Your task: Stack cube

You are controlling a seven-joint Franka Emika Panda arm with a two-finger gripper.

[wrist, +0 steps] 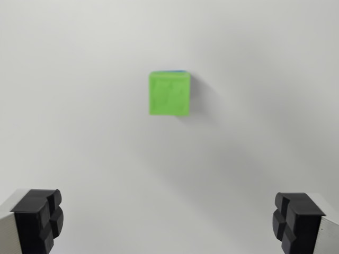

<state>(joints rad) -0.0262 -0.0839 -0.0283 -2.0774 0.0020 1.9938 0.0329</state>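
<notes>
A bright green cube (169,93) lies on the white surface, above the middle of the wrist view. A thin blue edge (177,71) shows just behind its top side, so something blue sits under or behind it; I cannot tell which. My gripper (168,222) is open, its black fingertips (38,219) at the bottom corners of the view, far apart with nothing between them. The green cube is well ahead of the fingers and apart from them.
A plain white surface (79,132) fills the view around the cube. A soft shadow falls to the wrist view's right of the cube.
</notes>
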